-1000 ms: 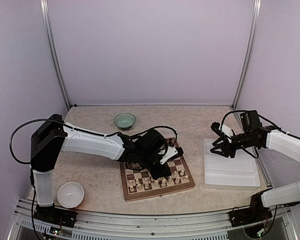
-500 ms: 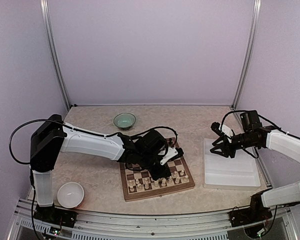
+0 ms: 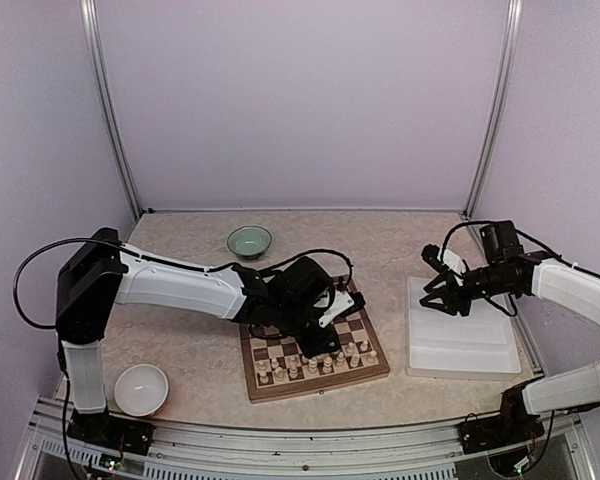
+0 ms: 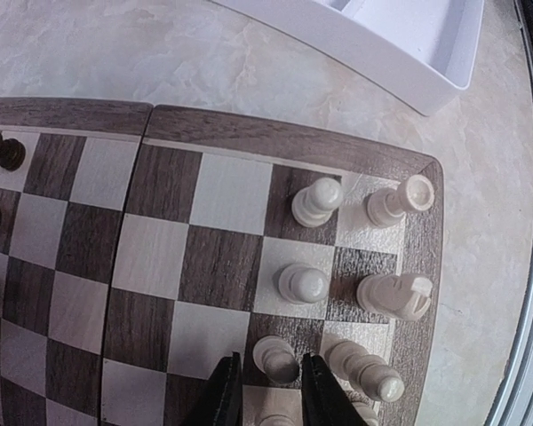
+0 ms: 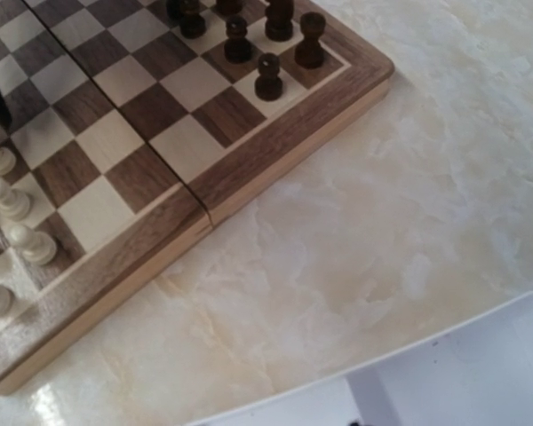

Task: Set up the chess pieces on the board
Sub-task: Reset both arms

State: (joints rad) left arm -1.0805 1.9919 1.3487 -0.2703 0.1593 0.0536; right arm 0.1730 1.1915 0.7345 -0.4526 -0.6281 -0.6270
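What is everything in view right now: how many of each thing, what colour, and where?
chessboard: one, dark brown and pale squares, table centre
cream chessmen: count unclear, cream, two rows at the board's near edge
dark chessmen: count unclear, dark brown, board's far side
tray: one, white, right of the board
green bowl: one, green, behind the board
white bowl: one, white, near left corner
table: one, beige marbled, under everything
left gripper: one, black fingers, low over the board, jaws parted either side of a cream pawn
right gripper: one, black, above the tray's far end, jaws apart
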